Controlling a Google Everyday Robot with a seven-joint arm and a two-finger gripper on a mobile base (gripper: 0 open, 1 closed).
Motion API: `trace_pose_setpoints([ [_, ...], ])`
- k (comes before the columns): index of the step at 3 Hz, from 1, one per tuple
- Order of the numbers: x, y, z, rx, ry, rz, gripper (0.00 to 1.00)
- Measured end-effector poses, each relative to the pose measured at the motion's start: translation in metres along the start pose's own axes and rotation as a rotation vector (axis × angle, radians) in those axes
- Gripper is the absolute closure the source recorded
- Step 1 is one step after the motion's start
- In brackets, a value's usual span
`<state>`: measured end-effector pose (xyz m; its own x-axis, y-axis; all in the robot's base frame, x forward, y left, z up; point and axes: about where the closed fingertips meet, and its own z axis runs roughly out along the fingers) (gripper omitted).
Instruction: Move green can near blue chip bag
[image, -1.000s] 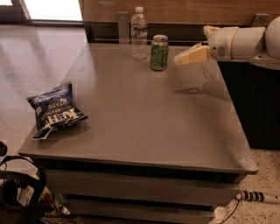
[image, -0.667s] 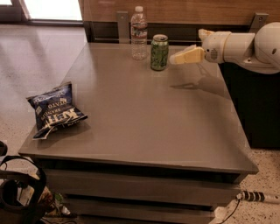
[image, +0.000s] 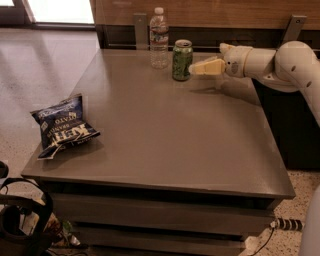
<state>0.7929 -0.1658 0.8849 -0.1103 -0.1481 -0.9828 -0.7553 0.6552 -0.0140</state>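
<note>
Gripper (image: 194, 69) is held at the table's (image: 175, 150) far edge, its tip just beside the green can (image: 182, 60); it is fully open. One can is counted, upright, long axis vertical, silver top upward. One blue chip bag (image: 62, 125) is counted, lying flat, well apart from the tip. One water bottle (image: 159, 37) stands just past the can.

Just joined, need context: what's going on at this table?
The robot's hand is at the far side of the table, right beside the green can, which stands upright next to a water bottle. It is open and holds nothing. The blue chip bag lies at a front corner, so the move is not yet done.
</note>
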Motion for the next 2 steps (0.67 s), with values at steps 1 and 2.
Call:
trace_pose_setpoints([
  [1, 0.002, -0.002, 0.017, -0.019, -0.016, 0.016, 0.0],
  [2, -0.003, 0.0, 0.03, -0.038, -0.03, 0.012, 0.0],
])
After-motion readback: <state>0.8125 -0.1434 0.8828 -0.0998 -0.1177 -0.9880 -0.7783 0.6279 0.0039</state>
